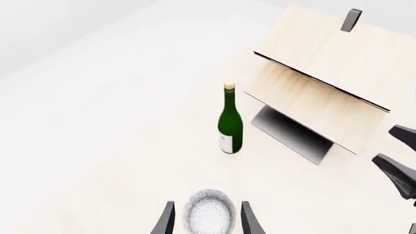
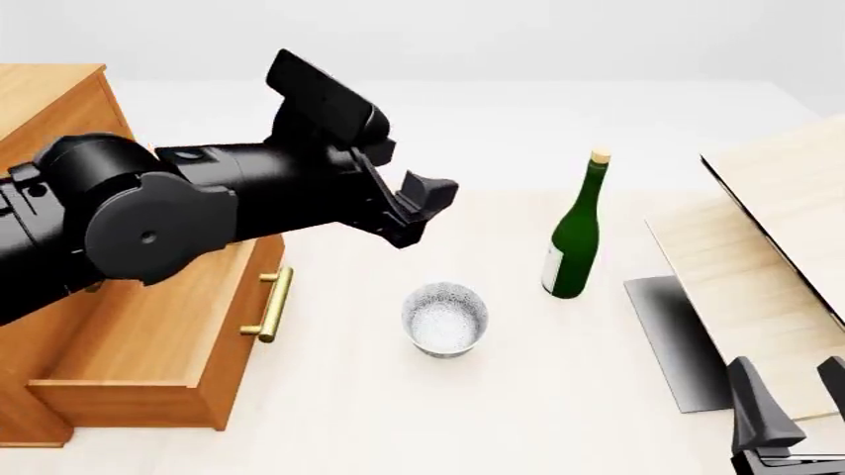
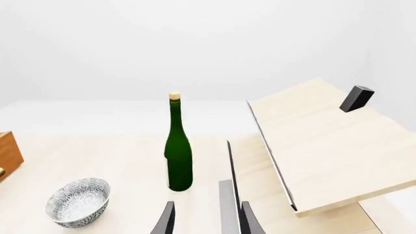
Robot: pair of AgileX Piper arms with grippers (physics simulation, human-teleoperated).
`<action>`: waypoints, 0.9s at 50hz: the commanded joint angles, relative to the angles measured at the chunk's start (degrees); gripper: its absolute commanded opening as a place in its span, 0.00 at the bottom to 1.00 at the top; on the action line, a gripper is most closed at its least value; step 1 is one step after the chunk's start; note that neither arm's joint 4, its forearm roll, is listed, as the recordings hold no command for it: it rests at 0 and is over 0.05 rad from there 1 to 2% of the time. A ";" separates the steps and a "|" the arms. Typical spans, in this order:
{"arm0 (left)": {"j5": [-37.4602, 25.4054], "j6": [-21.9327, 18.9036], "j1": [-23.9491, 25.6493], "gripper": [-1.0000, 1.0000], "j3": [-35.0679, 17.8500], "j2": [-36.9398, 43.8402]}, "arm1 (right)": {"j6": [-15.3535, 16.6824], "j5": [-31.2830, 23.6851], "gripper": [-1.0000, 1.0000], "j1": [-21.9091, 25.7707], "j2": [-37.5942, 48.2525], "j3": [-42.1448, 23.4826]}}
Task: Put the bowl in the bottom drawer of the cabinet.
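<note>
the cabinet [image 2: 53,109] stands at the table's left edge, big and orange-brown, and its bottom drawer [image 2: 158,366] is pulled out toward the bowl, brass handle [image 2: 271,305] facing it. right of the bowl, well apart, a set of pale boards [image 2: 766,247] leans over a dark grey sheet [image 2: 674,341] on the table [image 2: 396,416]. the left arm [image 2: 158,213] reaches out from beside the cabinet, and the left gripper [image 2: 416,213] hovers above the bowl, fingers spread either side of it, not touching. a green bottle [image 2: 575,237] stands upright just right of the bowl. the bowl [image 2: 445,318] sits upright on the table between the drawer front and the bottle, near the handle but outside the drawer. the right gripper [image 2: 793,396] is low by the boards, fingers apart, holding nothing.
</note>
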State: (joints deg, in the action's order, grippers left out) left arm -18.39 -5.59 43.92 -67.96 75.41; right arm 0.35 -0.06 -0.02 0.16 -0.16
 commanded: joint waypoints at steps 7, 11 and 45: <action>-4.46 1.38 -0.60 1.00 -5.42 6.54 | 0.01 0.00 1.00 0.01 0.00 0.00; -5.24 1.29 -0.52 1.00 -6.73 7.90 | 0.01 0.01 1.00 0.00 0.00 0.00; -2.71 6.18 2.67 1.00 -6.15 17.74 | 0.00 0.00 1.00 0.00 0.00 0.00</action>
State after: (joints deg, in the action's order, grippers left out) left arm -22.47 -0.94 46.06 -74.95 90.67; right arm 0.35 -0.06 -0.02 0.16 -0.16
